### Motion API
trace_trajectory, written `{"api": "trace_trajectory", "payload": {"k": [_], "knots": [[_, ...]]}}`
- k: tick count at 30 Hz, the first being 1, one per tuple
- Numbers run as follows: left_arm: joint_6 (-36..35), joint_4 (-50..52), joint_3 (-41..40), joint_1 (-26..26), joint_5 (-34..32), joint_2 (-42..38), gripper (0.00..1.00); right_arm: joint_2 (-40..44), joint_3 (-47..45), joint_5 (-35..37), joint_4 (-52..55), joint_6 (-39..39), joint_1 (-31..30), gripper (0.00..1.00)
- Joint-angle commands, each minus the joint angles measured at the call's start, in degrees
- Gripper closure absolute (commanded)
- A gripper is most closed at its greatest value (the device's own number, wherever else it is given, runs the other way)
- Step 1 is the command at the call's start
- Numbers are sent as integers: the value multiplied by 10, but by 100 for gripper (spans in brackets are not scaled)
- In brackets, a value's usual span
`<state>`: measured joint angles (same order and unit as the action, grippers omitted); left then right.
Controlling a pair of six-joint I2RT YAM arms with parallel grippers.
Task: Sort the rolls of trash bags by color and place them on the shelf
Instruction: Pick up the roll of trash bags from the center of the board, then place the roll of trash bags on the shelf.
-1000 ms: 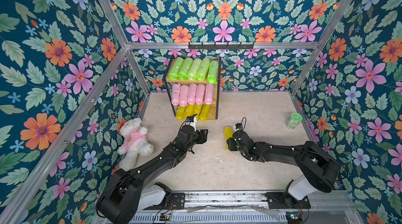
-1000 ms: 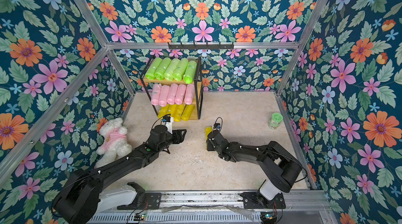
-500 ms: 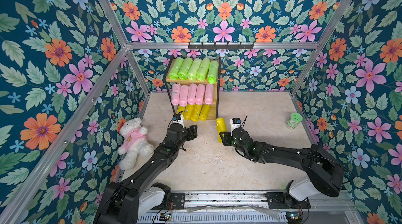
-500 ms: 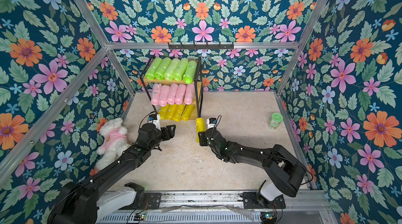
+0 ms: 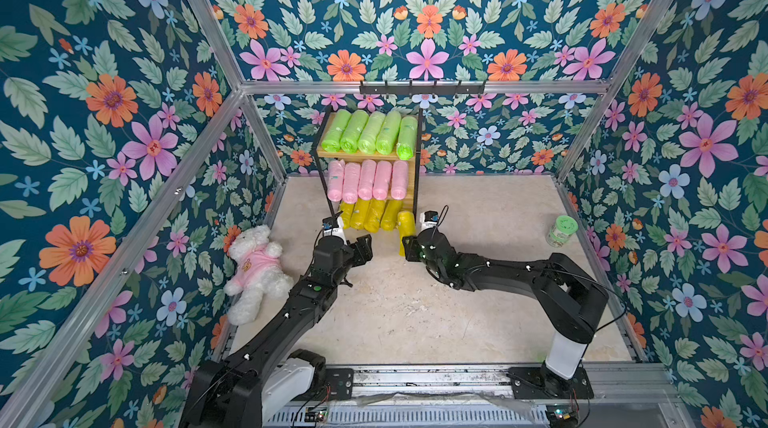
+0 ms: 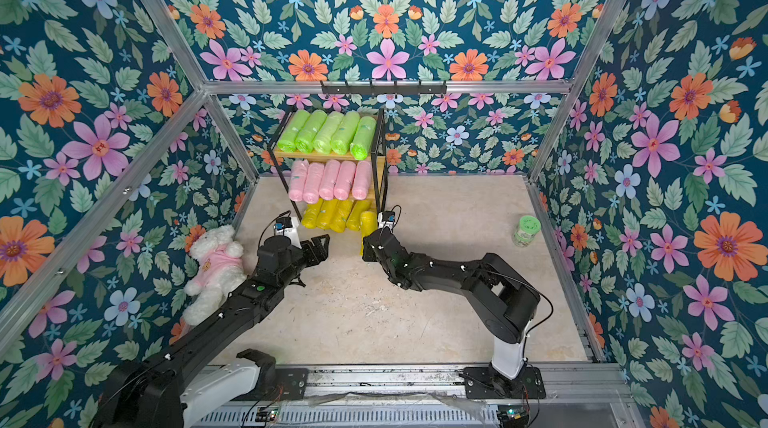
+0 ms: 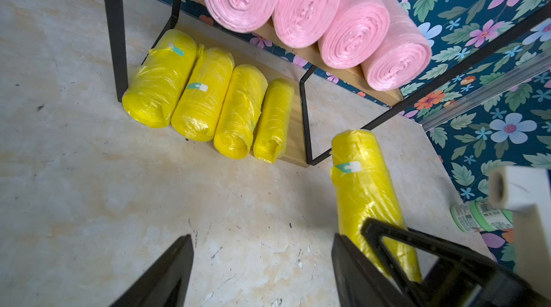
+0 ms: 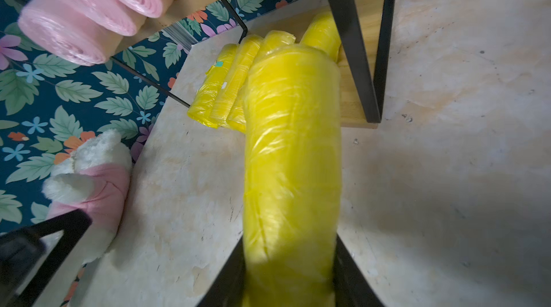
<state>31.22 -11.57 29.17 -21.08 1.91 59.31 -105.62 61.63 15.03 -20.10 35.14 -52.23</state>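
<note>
The shelf [image 5: 365, 155] stands at the back with green rolls [image 5: 368, 132] on its top board, pink rolls [image 5: 368, 180] on the middle board and several yellow rolls [image 5: 365, 216] on the bottom board. My right gripper [image 5: 409, 245] [image 8: 289, 242] is shut on one more yellow roll [image 5: 405, 226] [image 8: 292, 147], held just above the floor. That roll's far end points at the bottom board, beside the front right post [image 8: 348, 40]. To the left, my left gripper [image 5: 361, 249] [image 7: 262, 240] hangs open and empty in front of the yellow row [image 7: 208, 93].
A white teddy bear in a pink shirt [image 5: 257, 268] lies by the left wall. A small green-lidded jar [image 5: 561, 230] stands near the right wall. A black hook rail [image 5: 422, 89] runs above the shelf. Floral walls close in three sides.
My right gripper has carried the yellow roll back and leftward, up to the shelf's right front post. My left gripper has drawn back a little to the left.
</note>
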Motion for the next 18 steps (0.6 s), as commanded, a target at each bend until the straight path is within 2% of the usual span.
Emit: {"api": "trace_trajectory", "payload": {"k": [1, 15, 18], "knots": [[3, -6, 0, 1, 9, -4, 22, -27, 28, 33, 4, 23, -1, 61], [13, -11, 2, 0, 20, -4, 21, -148, 174, 110, 105, 57, 8, 61], [16, -14, -1, 0, 22, -8, 22, -162, 188, 113, 96, 46, 10, 60]]}}
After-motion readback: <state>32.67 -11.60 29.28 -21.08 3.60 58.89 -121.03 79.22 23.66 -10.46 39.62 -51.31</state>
